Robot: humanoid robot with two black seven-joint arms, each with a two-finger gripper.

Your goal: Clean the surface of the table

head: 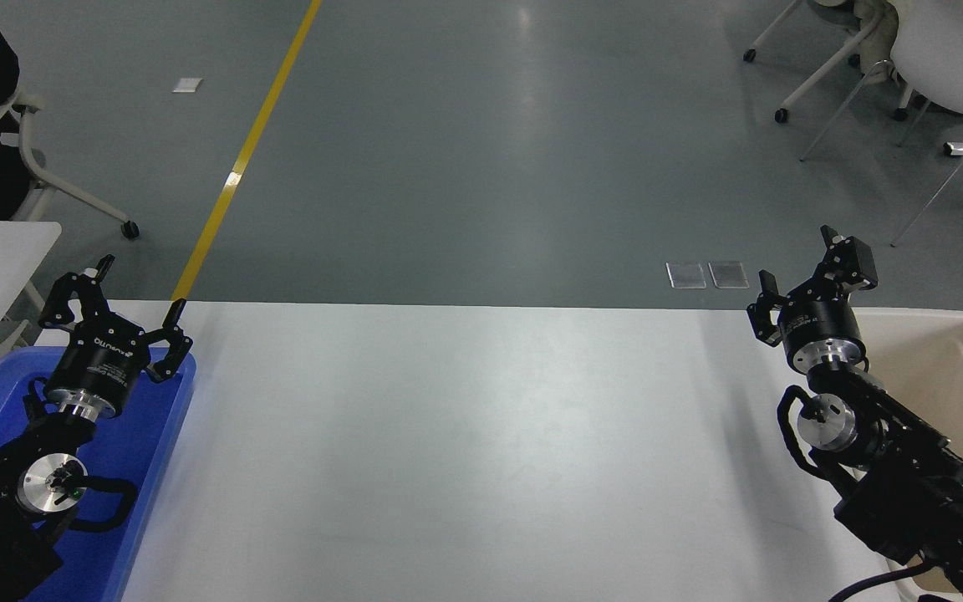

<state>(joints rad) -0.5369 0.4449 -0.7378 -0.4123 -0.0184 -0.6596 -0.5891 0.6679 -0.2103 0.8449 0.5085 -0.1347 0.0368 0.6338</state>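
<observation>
Item: the table surface (465,443), white, matte, filling the lower middle of view; nothing on it shows. Right gripper (801,280) above its far right corner, fingers apart and empty, likely placed for a reach. Beige tub (950,359) just beside its right edge. Left gripper (114,293), fingers apart, parked over a blue bin (147,443) at its left edge.
</observation>
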